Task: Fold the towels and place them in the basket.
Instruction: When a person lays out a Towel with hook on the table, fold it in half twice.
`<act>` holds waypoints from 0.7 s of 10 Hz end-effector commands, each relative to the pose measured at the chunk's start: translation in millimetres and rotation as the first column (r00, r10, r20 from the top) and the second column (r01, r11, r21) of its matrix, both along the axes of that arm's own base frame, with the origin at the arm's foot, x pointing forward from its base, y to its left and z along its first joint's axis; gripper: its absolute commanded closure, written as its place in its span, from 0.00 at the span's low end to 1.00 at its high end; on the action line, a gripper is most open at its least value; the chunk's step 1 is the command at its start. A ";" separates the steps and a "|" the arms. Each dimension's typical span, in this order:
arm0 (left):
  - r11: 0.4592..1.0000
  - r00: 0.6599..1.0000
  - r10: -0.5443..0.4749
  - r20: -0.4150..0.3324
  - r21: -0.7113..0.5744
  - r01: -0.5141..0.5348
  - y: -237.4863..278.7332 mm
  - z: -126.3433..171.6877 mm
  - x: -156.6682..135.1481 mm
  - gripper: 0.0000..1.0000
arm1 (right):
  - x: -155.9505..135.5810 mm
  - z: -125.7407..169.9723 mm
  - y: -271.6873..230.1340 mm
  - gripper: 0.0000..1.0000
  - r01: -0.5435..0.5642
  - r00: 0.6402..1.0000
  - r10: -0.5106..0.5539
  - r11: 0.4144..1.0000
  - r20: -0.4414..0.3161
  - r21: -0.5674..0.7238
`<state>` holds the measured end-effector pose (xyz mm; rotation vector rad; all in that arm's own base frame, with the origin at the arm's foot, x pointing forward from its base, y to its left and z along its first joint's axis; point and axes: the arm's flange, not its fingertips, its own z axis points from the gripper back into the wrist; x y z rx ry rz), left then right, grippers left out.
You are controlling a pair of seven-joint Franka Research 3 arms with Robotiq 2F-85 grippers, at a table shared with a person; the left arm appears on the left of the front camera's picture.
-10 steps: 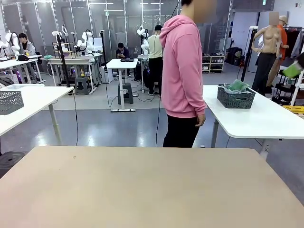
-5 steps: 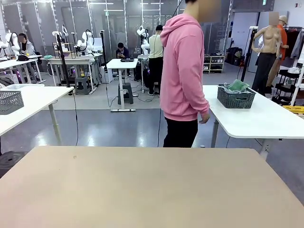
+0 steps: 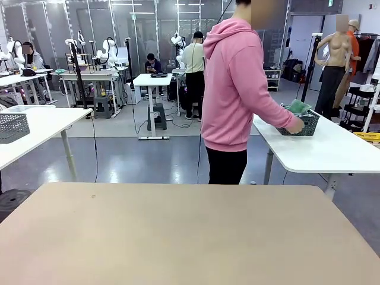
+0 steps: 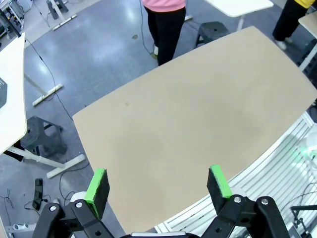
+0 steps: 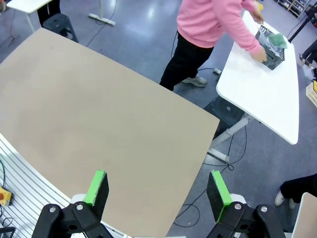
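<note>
My left gripper (image 4: 157, 186) and right gripper (image 5: 157, 191) hang above the tabletop (image 3: 190, 237), fingers wide apart and holding nothing. The basket (image 3: 310, 123), with the towels (image 3: 297, 107) inside, stands on the white side table (image 3: 332, 151), and the person's hand (image 3: 293, 126) is on it. I should wait without moving until it comes.

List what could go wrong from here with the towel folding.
The dark charcoal mesh basket holding the crumpled mint green towel sits on the white side table, off the beige table; it is likely out of reach until brought over.
The person's hand is at the basket; if it is carried over, both open jaws above the beige table could meet that hand.
The bunched towel may resist a clean edge grasp.
</note>
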<state>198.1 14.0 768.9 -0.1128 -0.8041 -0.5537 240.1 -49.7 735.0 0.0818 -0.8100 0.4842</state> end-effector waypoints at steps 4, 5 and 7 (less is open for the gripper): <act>1.000 1.000 -0.005 0.002 0.000 0.005 -1.9 1.7 -0.1 0.00 | 0.4 1.5 0.1 0.00 -0.009 1.000 0.009 1.000 0.006 0.006; 1.000 1.000 -0.005 0.002 0.000 0.005 -1.9 1.7 -0.1 0.00 | 0.4 1.5 0.1 0.00 -0.009 1.000 0.009 1.000 0.006 0.006; 1.000 1.000 -0.005 0.002 0.000 0.005 -1.9 1.7 -0.1 0.00 | 0.4 1.5 0.1 0.00 -0.009 1.000 0.009 1.000 0.006 0.006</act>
